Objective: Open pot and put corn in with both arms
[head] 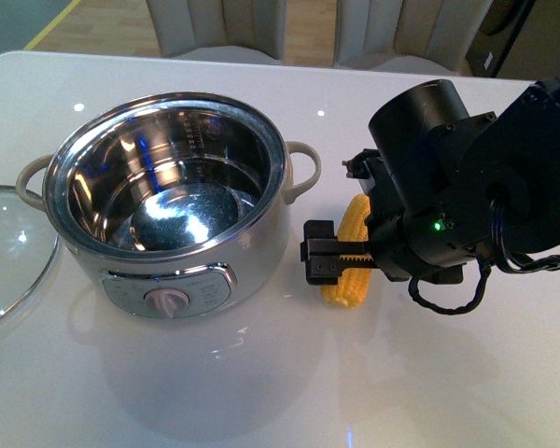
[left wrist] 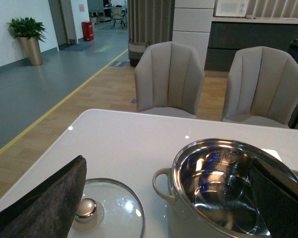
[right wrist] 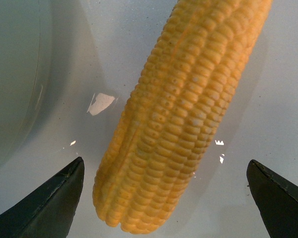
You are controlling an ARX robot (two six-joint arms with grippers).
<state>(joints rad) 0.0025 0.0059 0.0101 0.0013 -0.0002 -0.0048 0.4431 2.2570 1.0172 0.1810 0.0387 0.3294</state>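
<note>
The pot (head: 254, 250) stands open on the white table, its steel bowl empty and its dial facing me. The corn (head: 352, 245) lies flat on the table just right of the pot. My right gripper (head: 345, 266) hangs low over the corn's near end, open. In the right wrist view the corn (right wrist: 188, 109) lies between the spread fingers of the right gripper (right wrist: 165, 162), untouched by either. My left gripper (left wrist: 167, 162) is open and holds nothing, with the pot (left wrist: 181, 223) and the glass lid (left wrist: 111, 208) below it. It is out of the front view.
The glass lid (head: 5, 247) rests flat on the table left of the pot, close to its left handle (head: 30, 177). Two beige chairs (left wrist: 170, 74) stand behind the table's far edge. The bulky right arm (head: 485, 187) fills the space right of the corn.
</note>
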